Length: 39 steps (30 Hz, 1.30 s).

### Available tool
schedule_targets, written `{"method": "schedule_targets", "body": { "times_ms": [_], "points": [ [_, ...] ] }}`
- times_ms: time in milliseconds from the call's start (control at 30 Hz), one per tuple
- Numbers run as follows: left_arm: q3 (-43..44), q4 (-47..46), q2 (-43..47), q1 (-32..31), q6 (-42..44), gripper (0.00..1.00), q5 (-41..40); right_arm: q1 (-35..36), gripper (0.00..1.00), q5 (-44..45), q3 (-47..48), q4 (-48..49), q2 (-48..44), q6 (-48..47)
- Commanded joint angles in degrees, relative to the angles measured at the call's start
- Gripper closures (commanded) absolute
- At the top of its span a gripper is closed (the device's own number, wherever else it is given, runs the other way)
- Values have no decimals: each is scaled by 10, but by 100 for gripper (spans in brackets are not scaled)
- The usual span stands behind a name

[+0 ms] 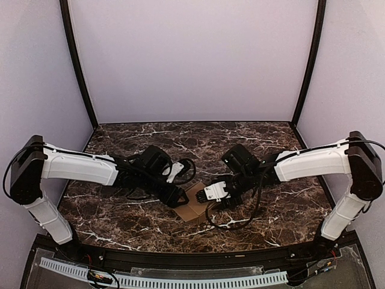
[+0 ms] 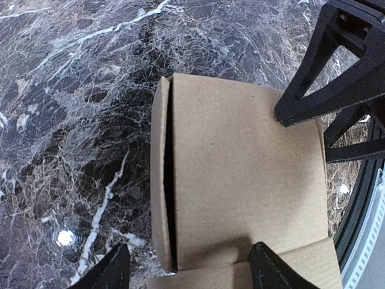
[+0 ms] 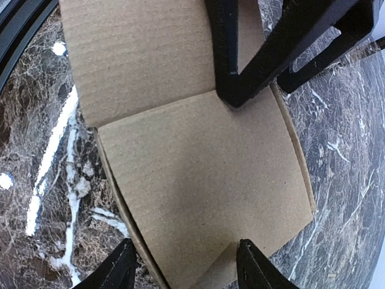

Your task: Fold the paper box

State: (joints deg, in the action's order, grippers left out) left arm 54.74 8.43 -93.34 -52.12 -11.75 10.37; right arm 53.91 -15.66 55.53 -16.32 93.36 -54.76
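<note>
The paper box (image 1: 194,208), a partly folded brown cardboard piece, lay on the dark marble tabletop (image 1: 138,141) toward 6 o'clock, close to the near edge, with both arms meeting over it. The left gripper (image 2: 189,271), at the box's 9 o'clock, stood with jaws spread wide and clasped nothing. One of its fingers hung over the marble, the other over the top panel. The right gripper (image 3: 186,268), at 3 o'clock, was likewise parted and held nothing, one fingertip apparently touching the cardboard. A side flap stood slightly away from the top panel, a dark slit between them, and a crease crossed the sheet. Marble stretched on toward the back wall at 12 o'clock.
</note>
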Motion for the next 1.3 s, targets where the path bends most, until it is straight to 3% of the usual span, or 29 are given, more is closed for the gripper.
{"method": "schedule_targets", "body": {
  "times_ms": [0,267,900,1067,1267],
  "points": [
    [10,14,-4,6,24,31,12,-8,43,-10,-9,14,-1,11],
    [15,19,-12,16,34,32,16,-17,42,1,-22,12,-32,-6],
    [24,29,-14,19,46,34,17,-42,42,2,-29,10,8,-10],
    [27,9,7,19,55,29,11,-65,42,-32,-30,7,21,3],
    [8,-53,98,20,68,22,-19,-98,42,-68,-23,-7,40,7]
  ]
}}
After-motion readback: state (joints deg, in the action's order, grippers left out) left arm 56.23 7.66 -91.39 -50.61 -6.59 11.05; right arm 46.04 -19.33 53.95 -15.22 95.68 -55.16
